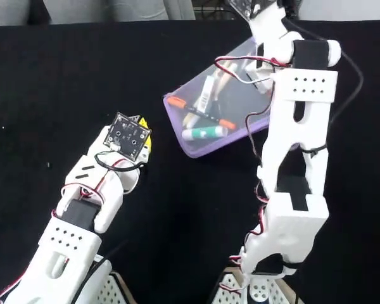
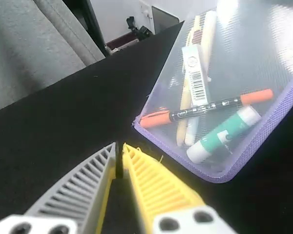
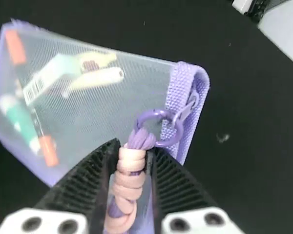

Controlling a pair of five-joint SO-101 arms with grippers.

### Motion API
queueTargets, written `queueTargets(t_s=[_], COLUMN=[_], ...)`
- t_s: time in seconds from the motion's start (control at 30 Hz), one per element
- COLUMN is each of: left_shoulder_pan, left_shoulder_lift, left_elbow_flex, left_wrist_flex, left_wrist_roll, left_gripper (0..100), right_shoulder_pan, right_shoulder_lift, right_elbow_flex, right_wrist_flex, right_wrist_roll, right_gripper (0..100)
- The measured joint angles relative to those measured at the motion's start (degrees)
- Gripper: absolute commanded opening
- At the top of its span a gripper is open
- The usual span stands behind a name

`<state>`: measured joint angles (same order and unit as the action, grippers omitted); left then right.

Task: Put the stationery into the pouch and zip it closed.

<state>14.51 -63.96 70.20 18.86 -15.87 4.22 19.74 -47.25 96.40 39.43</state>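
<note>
Left gripper (image 2: 118,152), nearest, sat pinched together on nothing, near the pouch (image 2: 263,58) corner. Inside the pouch lay an orange-capped pen (image 2: 205,105) and a green-white marker (image 2: 222,134). Right gripper (image 3: 132,146) clamped the zipper cord (image 3: 129,170); its arm (image 1: 297,158) covered the pouch's far end. Black table (image 1: 50,82) lay beneath, grey curtain (image 2: 34,44) behind.
</note>
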Motion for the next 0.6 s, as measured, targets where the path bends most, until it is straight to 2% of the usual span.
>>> queueTargets(t_s=[0.33,0.6], left_shoulder_pan=[0.0,0.0], left_shoulder_lift=[0.0,0.0], left_elbow_flex=[0.0,0.0], left_wrist_flex=[0.0,0.0], left_wrist_roll=[0.0,0.0], left_gripper=[3,3], right_shoulder_pan=[10.2,11.78], right_shoulder_lift=[0.09,0.09], right_elbow_flex=[2.73,11.52], right_wrist_flex=[2.9,2.99], right_wrist_roll=[13.19,25.49], right_gripper=[1.5,1.5])
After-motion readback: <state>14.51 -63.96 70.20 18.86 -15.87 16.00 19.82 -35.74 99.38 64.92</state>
